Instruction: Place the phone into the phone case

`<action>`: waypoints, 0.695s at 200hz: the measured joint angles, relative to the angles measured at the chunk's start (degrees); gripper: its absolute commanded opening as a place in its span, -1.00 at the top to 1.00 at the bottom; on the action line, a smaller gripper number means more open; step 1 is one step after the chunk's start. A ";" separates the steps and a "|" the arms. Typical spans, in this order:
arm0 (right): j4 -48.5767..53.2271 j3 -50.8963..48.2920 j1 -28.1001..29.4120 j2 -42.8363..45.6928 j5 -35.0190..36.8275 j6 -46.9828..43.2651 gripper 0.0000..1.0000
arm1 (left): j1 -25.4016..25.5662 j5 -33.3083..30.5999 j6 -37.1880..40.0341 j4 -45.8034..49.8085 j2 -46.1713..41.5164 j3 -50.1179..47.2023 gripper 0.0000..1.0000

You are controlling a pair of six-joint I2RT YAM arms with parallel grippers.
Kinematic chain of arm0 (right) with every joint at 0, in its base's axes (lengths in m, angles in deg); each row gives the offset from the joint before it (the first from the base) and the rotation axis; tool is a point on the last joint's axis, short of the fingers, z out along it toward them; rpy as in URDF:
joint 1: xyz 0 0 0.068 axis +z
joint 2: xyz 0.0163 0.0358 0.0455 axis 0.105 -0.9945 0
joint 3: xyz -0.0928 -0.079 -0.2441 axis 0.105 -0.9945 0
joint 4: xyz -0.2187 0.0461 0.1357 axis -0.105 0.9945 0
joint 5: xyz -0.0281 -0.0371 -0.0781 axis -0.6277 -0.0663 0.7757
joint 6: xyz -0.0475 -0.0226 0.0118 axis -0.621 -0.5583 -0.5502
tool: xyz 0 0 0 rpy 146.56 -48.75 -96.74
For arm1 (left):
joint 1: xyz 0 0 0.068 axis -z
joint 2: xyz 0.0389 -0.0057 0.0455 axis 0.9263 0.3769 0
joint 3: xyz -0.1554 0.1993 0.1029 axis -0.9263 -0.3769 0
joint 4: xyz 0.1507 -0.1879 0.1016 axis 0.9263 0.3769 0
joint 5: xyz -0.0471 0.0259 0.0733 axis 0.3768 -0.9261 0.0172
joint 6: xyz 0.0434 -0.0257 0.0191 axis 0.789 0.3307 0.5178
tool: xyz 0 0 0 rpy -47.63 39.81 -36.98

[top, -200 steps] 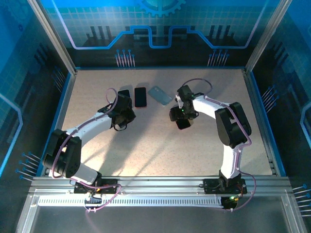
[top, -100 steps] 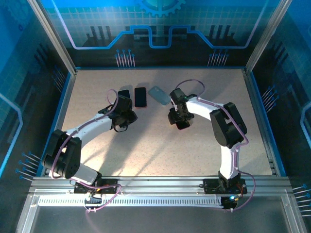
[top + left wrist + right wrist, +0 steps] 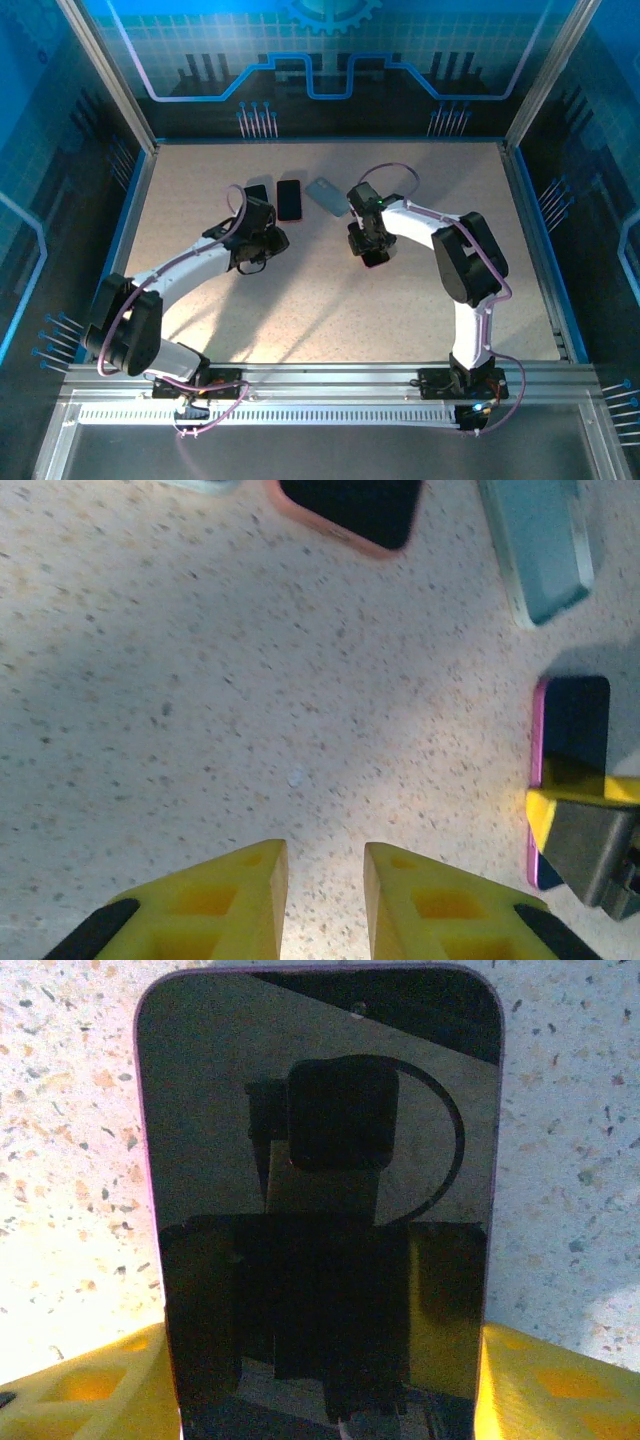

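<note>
Teal case (image 3: 535, 545) apart from phone (image 3: 320, 1110); right hand (image 3: 325, 1365) straddles phone, grip unclear; left hand (image 3: 325, 890) slightly open.

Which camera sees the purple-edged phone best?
The right wrist view: the phone lies face-up and big, its dark screen and purple rim plain to see. The left wrist view catches the phone at the right side, partly covered. The top view shows just a small dark patch.

The phone (image 3: 318, 1210) screen is recorded as glossy, mirror-like black glass. The table (image 3: 200, 680) is noted as matt, speckled, stone-like. The phone case (image 3: 535, 545) is logged as smooth teal plastic, the left gripper (image 3: 325, 885) as matt yellow plastic.
</note>
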 measured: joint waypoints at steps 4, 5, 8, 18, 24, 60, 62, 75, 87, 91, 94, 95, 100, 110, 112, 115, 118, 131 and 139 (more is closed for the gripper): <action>-0.20 -0.24 0.00 0.22 -0.04 -0.20 -0.11 | 0.22 0.42 0.33 -0.26 0.00 -0.02 0.44; -0.31 -0.33 0.00 0.26 -0.13 -0.24 -0.11 | 0.24 0.44 0.31 -0.28 0.00 -0.02 0.44; -0.39 -0.52 0.00 0.42 -0.24 -0.39 -0.11 | 0.33 0.70 0.35 -0.57 0.00 -0.04 0.44; -0.37 -1.25 0.00 1.09 -1.27 -0.90 -0.11 | 0.59 1.75 0.52 -1.70 0.02 -0.24 0.41; -0.22 -1.75 0.04 1.64 -2.03 -1.25 -0.11 | 0.63 2.40 0.52 -2.43 0.04 -0.42 0.39; 2.14 -4.17 0.46 6.45 -6.71 -2.93 -0.11 | 0.76 6.16 0.31 -7.04 1.29 -1.49 0.19; 2.25 -4.26 0.48 6.80 -7.06 -2.97 -0.11 | 0.79 6.43 0.46 -7.32 1.44 -1.51 0.18; 2.64 -4.74 0.61 9.18 -8.57 -3.43 -0.11 | 0.85 7.96 0.35 -9.51 2.36 -1.55 0.13; 2.86 -5.22 0.94 11.10 -9.68 -3.61 -0.11 | 0.87 9.44 0.26 -11.69 3.65 -1.55 0.09; 2.95 -5.35 1.11 11.61 -10.10 -3.63 -0.12 | 0.90 9.97 0.26 -12.46 4.28 -1.55 0.08; 2.95 -5.44 1.20 11.98 -10.40 -3.63 -0.12 | 0.90 10.38 0.24 -12.92 4.61 -1.55 0.08; 2.95 -5.53 1.27 12.15 -10.58 -3.63 -0.11 | 0.90 10.54 0.26 -13.16 4.83 -1.55 0.07; 2.95 -5.66 1.49 12.57 -11.06 -3.63 -0.11 | 0.90 11.17 0.20 -13.88 5.55 -1.55 0.06; 2.95 -6.10 1.95 13.29 -12.22 -3.63 -0.12 | 1.01 12.48 -0.13 -15.56 7.13 -1.55 0.02; 2.95 -6.14 2.01 13.35 -12.35 -3.63 -0.12 | 1.03 12.68 -0.17 -15.74 7.32 -1.55 0.02; 2.95 -6.23 2.16 13.42 -12.63 -3.63 -0.11 | 1.09 13.16 -0.46 -16.35 7.82 -1.55 0.01; 2.99 -6.29 2.29 13.46 -12.90 -3.61 -0.11 | 1.18 13.49 -0.59 -16.85 8.24 -1.55 0.01; 2.91 -6.82 2.73 13.46 -14.01 -3.58 -0.12 | 1.81 14.88 -1.11 -18.78 9.86 -1.55 -0.01; 2.97 -7.15 2.93 13.46 -14.62 -3.54 -0.12 | 2.40 15.76 -1.22 -19.98 10.64 -1.53 -0.01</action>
